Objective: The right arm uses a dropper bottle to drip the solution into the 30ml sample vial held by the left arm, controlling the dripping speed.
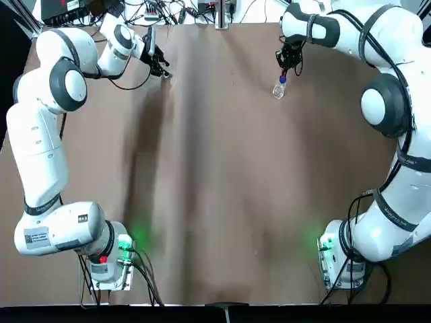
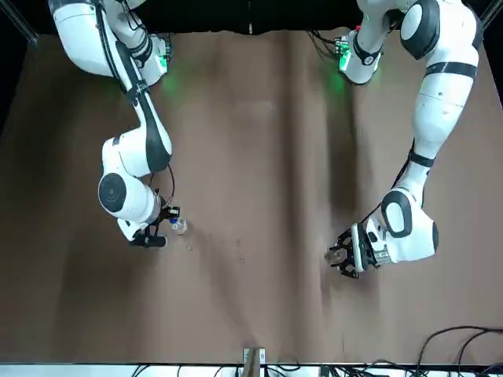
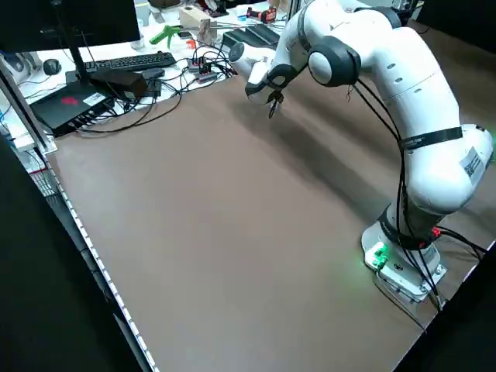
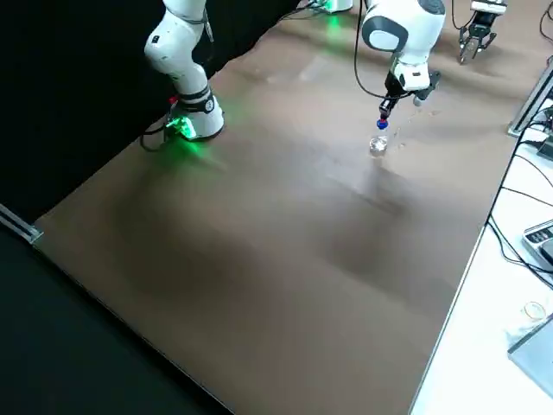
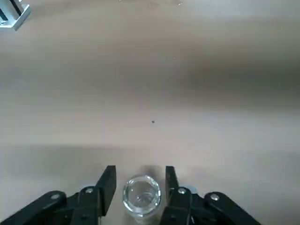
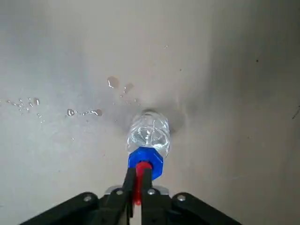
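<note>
Right gripper [image 6: 140,172] clamped on soft-looking dropper bottle [image 6: 149,135] top, body beyond fingertips; squeeze gently. Left gripper [image 5: 140,171] spread, sample vial [image 5: 142,196] between fingers; probably light, slick, breakable: grasp mid-wall.

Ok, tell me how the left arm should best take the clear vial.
Best by the side wall, below the rim: the clear vial stands mouth up between the open fingers of the left gripper, so they could close on its round body from opposite sides. The right gripper pinches the red dropper top.
</note>
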Controlling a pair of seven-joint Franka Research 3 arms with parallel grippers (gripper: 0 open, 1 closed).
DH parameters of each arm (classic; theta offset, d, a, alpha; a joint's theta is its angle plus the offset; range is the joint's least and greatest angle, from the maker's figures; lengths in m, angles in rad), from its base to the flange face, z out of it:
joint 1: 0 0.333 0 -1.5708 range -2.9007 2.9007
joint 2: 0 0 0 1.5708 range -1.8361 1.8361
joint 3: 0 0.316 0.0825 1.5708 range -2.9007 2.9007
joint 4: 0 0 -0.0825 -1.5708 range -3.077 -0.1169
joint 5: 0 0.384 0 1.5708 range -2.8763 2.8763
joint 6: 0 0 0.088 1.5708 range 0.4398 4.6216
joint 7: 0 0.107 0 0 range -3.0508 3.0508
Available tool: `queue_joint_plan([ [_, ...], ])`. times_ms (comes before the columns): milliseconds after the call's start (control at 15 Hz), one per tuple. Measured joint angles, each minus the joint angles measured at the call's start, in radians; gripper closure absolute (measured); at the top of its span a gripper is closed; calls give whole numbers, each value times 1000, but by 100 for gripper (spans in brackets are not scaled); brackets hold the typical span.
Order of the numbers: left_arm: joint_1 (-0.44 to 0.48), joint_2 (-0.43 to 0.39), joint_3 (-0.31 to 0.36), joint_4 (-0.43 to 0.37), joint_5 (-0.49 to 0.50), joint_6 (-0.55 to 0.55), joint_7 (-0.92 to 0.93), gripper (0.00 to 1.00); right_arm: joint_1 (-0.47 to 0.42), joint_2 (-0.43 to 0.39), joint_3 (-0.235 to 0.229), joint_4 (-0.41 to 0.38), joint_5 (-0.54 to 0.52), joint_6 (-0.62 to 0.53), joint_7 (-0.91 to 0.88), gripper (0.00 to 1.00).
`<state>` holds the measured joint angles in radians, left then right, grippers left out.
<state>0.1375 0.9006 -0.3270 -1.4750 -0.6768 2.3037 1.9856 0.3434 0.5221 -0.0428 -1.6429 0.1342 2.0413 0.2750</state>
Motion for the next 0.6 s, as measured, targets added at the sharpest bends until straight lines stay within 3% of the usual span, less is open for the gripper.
queue_joint_plan([
  [600, 19, 23, -1, -7, -35, -2, 69, 51, 0, -3, 0, 1, 0, 0, 0, 89],
])
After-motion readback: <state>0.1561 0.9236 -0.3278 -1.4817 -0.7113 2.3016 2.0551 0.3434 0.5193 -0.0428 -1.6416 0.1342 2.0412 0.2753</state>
